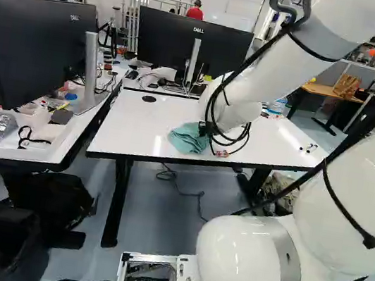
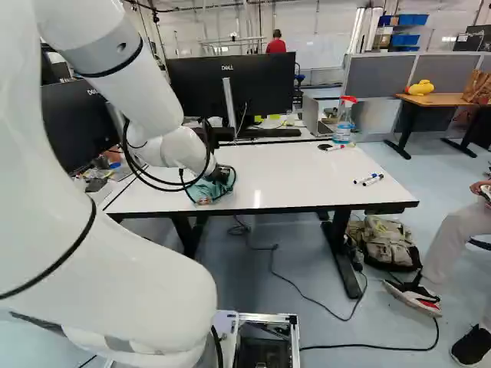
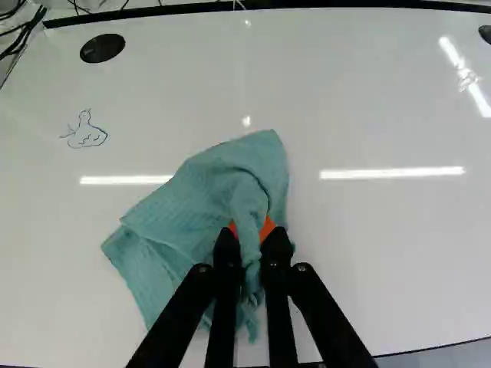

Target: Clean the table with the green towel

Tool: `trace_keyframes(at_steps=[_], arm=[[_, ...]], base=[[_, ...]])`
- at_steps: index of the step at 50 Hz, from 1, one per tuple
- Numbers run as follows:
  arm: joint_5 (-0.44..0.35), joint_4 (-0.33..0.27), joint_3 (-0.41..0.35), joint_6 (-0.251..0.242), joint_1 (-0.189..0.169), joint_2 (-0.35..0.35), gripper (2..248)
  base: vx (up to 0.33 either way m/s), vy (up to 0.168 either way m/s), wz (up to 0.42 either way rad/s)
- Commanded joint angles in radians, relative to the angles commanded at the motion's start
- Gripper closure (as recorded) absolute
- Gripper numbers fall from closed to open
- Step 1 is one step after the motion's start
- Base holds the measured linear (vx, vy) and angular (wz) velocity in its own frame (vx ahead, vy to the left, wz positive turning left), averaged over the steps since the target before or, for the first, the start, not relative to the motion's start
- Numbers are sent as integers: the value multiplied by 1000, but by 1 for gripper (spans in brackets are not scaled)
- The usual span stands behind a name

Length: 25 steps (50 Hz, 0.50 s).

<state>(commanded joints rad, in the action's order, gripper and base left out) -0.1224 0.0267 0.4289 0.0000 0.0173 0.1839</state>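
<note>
The hand is gripping the green towel on the white table.
A raised fold of this thin, softly wrinkled cloth is pinched between the two fingers, so the orange pads show only in part; the rest spreads ahead of the hand and to one side in an uneven shape with pointed corners, its nearest part half hidden under the black fingers; farther ahead, to the same side, are a small blue line drawing, like a bird, and a flat black oval; the table is smooth and glossy, with bright reflections.
</note>
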Motion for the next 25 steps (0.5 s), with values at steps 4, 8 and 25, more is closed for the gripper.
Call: trace_keyframes(at_steps=[4, 8, 25], arm=[[0, 0, 0, 0, -17, 12, 212], [0, 0, 1, 0, -33, 23, 212], [0, 0, 34, 0, -102, -2, 212]], base=[[0, 0, 0], [0, 0, 0], [0, 0, 0]])
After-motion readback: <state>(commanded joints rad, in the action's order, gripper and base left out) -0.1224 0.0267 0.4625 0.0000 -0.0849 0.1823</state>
